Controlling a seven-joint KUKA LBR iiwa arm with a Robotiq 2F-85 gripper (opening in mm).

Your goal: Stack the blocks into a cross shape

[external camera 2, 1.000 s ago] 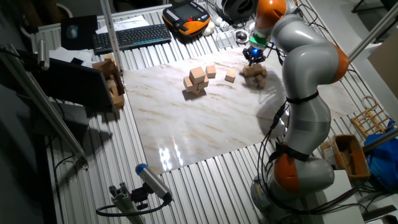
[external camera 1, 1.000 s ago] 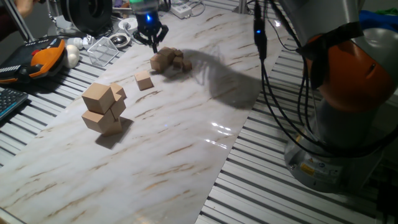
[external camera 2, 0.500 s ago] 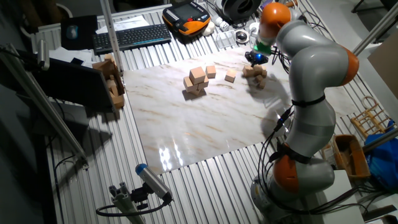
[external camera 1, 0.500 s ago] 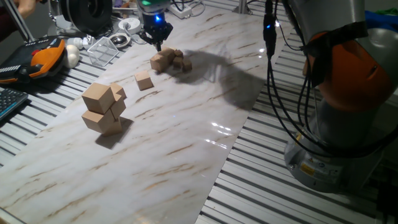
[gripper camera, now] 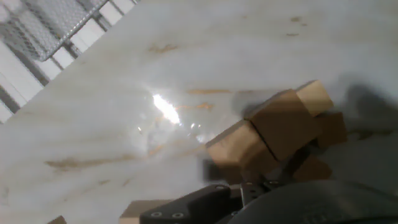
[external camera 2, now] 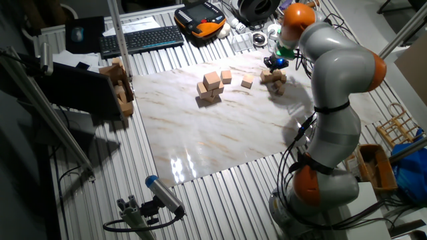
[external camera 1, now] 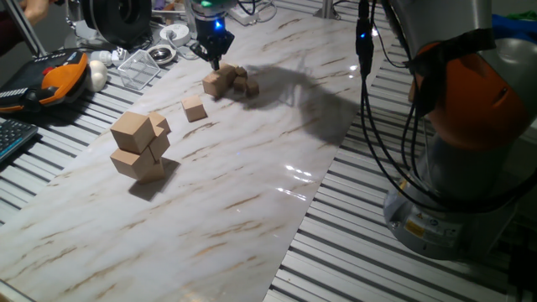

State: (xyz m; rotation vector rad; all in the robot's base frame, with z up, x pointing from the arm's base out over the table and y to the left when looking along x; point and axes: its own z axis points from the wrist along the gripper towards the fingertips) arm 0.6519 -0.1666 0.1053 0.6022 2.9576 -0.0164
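Note:
A loose pile of light-tan blocks (external camera 1: 226, 81) lies at the far end of the marble board, also seen as the pile (external camera 2: 273, 79) in the other fixed view. My gripper (external camera 1: 211, 57) hangs just above and behind the pile, its fingers drawn together to a point with nothing seen between them. In the hand view the piled blocks (gripper camera: 267, 134) sit right of centre, beside the dark fingers (gripper camera: 205, 202), not between them. A single block (external camera 1: 195, 109) lies apart toward the near side, seen again as the block (external camera 2: 247, 81). Another block (external camera 2: 226, 76) rests near the bigger cubes.
A cluster of bigger tan cubes (external camera 1: 138, 144) stands stacked on the board's left. A wire-mesh basket (external camera 1: 140, 67), an orange pendant (external camera 1: 59, 77) and a keyboard (external camera 2: 141, 39) lie off the board's far side. The robot base (external camera 1: 470, 126) stands at the right.
The gripper has shifted slightly sideways and turned at the wrist. The blocks have not moved.

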